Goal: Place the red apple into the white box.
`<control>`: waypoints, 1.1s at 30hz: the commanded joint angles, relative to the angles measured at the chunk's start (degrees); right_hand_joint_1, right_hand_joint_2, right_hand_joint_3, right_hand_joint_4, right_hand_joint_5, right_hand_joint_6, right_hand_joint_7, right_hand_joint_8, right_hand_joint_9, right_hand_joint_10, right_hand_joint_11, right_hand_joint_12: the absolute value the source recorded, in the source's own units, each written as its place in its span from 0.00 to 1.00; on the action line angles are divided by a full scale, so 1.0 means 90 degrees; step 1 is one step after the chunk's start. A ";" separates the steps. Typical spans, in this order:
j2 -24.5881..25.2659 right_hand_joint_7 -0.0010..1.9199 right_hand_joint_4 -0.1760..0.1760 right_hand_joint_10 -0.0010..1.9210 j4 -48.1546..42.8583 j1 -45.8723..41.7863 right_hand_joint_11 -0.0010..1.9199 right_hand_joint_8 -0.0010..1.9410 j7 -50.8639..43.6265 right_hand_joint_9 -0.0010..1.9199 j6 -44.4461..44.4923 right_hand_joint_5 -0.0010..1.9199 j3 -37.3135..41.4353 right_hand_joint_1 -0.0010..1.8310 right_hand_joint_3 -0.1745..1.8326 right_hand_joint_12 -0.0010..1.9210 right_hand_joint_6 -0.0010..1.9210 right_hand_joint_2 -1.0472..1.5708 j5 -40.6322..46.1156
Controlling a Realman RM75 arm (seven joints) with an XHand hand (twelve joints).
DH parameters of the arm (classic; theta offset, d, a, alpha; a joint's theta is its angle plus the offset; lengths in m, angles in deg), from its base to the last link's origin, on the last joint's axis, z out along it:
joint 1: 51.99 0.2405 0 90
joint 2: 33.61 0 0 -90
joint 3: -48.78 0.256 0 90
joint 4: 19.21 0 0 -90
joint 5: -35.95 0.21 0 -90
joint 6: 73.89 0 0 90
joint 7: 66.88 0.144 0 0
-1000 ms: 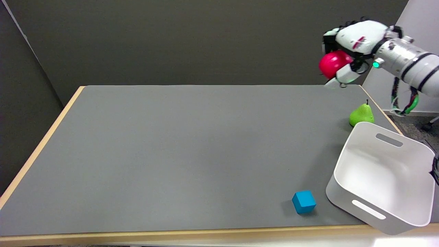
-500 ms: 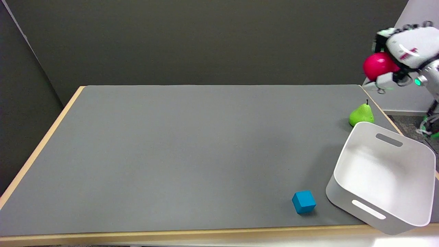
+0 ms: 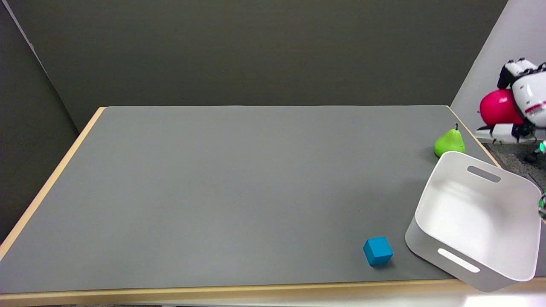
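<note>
- The red apple [image 3: 497, 107] is being held in the air by the right hand [image 3: 522, 106], with fingers above it and one below; it is being carried beyond the far right corner of the desk [image 3: 239, 187], not over the surface.
- The white box [image 3: 477, 221] is lying at the near right corner of the desk, partly over the edge, with nothing visible inside.
- A green pear [image 3: 449, 143] is standing just beside the far wall of the box, and a blue cube [image 3: 378, 251] is sitting near its left wall (neither is part of the task).
- If the apple is being released too early, it is probably falling off the desk to the floor.
- If the hand is coming down low, the box could be pushed further off the edge, or the pear knocked over.
</note>
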 commanded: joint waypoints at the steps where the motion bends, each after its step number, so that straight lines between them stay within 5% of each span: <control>1: 0.0752 0.36 0.00 1.00 0.0476 -0.1003 0.33 0.84 -0.0077 0.49 0.2934 0.35 -0.1751 0.64 0.39 0.85 0.83 0.79 -0.0426; 28: 0.0736 0.34 0.00 1.00 0.1899 -0.1127 0.31 0.85 -0.0085 0.47 0.5154 0.33 -0.3203 0.63 0.35 0.84 0.84 0.81 0.0724; 29: 0.0736 0.34 0.27 0.96 0.1882 -0.1136 0.29 0.81 -0.0085 0.45 0.5195 0.30 -0.3220 0.58 0.40 0.83 0.76 0.77 0.0726; 30: 0.0736 0.33 0.73 0.90 0.1864 -0.1145 0.27 0.73 -0.0065 0.43 0.5253 0.27 -0.3238 0.50 0.52 0.82 0.63 0.71 0.0726; 31: 0.0736 0.32 0.94 0.81 0.1853 -0.1154 0.25 0.61 -0.0045 0.40 0.5288 0.25 -0.3256 0.44 0.56 0.81 0.54 0.68 0.0726; 33: 0.0727 0.27 0.94 0.62 0.1807 -0.1165 0.20 0.36 -0.0032 0.31 0.5383 0.21 -0.3321 0.35 0.54 0.77 0.44 0.67 0.0750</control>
